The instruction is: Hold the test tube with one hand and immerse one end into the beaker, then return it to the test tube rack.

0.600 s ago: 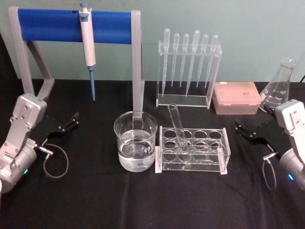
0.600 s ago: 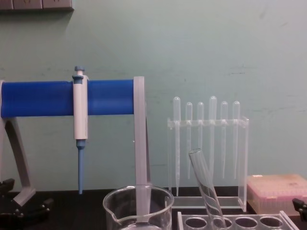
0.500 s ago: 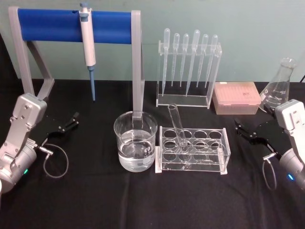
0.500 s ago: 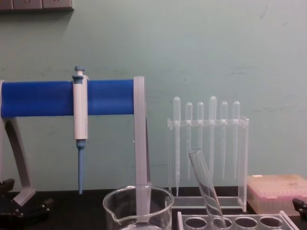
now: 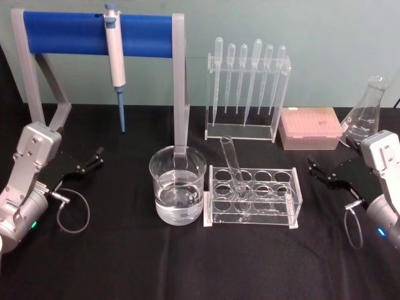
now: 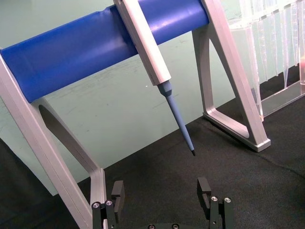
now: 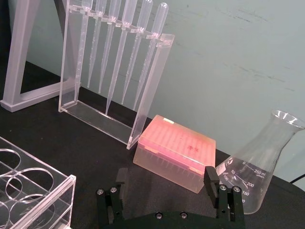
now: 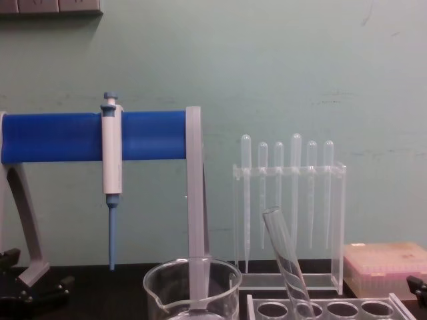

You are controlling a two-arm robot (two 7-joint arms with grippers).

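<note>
black cloth [image 5: 187,262] covers the table under a green wall [image 5: 325,31]. the test tube [image 5: 232,165] leans in its clear rack [image 5: 253,215], just beside the beaker [image 5: 177,184]. left gripper [image 5: 92,158] and right gripper [image 5: 314,169] sit at the sides, jaws wide and empty; a pink box [image 5: 310,128] stands behind.

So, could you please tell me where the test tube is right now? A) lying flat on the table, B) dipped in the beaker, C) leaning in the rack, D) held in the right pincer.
C: the test tube leans in a hole of the rack, beside the beaker.
</note>
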